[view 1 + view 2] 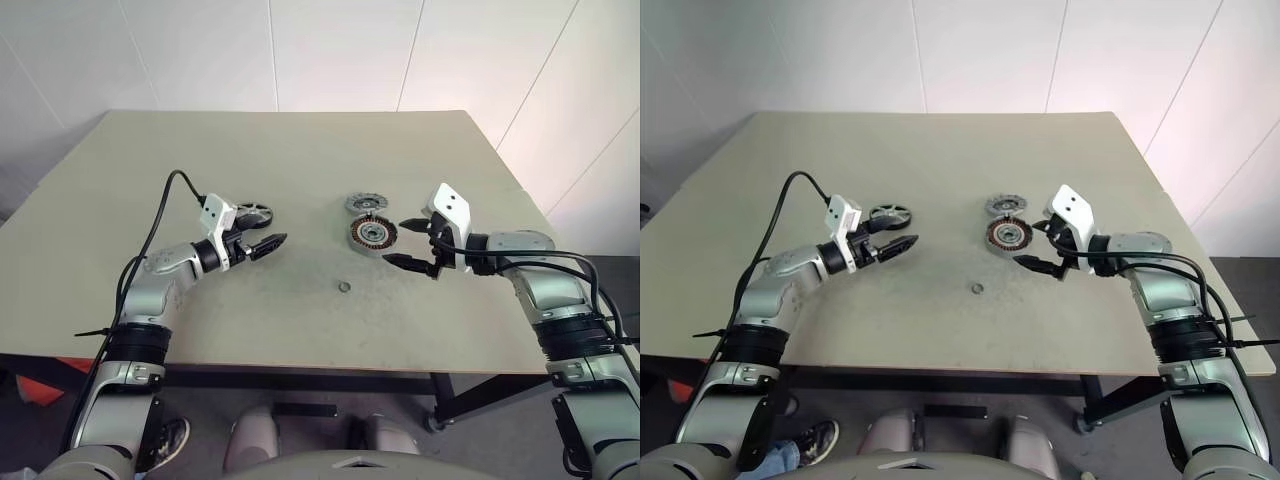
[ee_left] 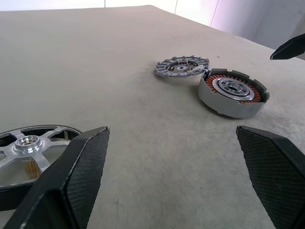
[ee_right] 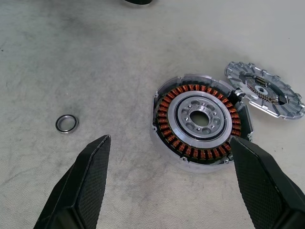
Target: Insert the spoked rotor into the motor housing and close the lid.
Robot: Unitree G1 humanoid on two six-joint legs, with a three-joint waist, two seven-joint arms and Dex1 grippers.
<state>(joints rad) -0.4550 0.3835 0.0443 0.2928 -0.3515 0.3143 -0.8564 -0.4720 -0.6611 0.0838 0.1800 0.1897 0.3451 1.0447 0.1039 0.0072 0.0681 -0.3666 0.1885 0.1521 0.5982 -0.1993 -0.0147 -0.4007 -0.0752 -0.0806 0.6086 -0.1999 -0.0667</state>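
While both my grippers hang spread and empty over the table (image 1: 120,160), the spoked rotor (image 1: 253,213) lies flat just beside my left gripper (image 1: 262,243). It looks stiff, light and slick (thin rim, bare metal spokes), so I would pinch it across the rim, not by a spoke. The motor housing (image 3: 199,121) sits before my right gripper (image 1: 417,244), windings up, with the lid (image 3: 265,95) leaning against its far edge; a small washer ring (image 3: 66,123) lies apart.

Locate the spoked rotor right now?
The spoked rotor lies flat on the table's left side, just beyond the open left claw, well left of the motor housing.
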